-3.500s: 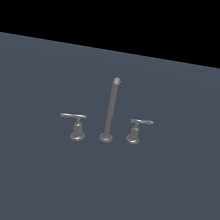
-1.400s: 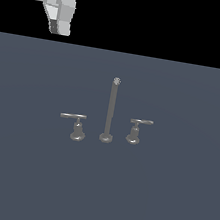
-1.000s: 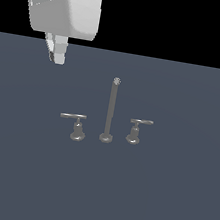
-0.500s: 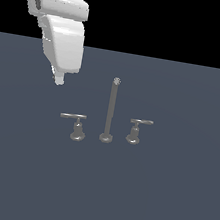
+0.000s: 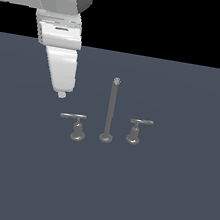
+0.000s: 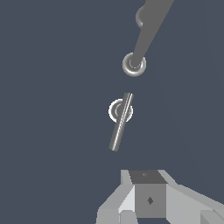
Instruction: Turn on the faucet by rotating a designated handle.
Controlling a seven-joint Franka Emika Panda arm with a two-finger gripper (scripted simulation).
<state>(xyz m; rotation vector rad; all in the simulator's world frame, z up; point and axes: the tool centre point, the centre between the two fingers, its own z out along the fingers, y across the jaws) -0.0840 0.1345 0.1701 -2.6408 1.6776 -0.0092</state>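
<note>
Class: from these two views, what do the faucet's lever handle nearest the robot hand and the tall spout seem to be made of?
The lever handle looks like brushed grey metal: a pale highlight streaks along its flat bar in the wrist view. The spout looks the same, with a soft sheen on its base ring. As this is a render, the material is only suggested.

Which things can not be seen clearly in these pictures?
- Pincer: in the exterior view only its tip shows, edge-on, so open or shut is unclear; in the wrist view its fingers are cut off by the picture's edge.
- Second handle: mostly hidden behind the spout in the wrist view.
- Designated handle: seen from above in the wrist view, the lever covers most of its base.
- Spout: its far end is cut off in the wrist view.
</note>
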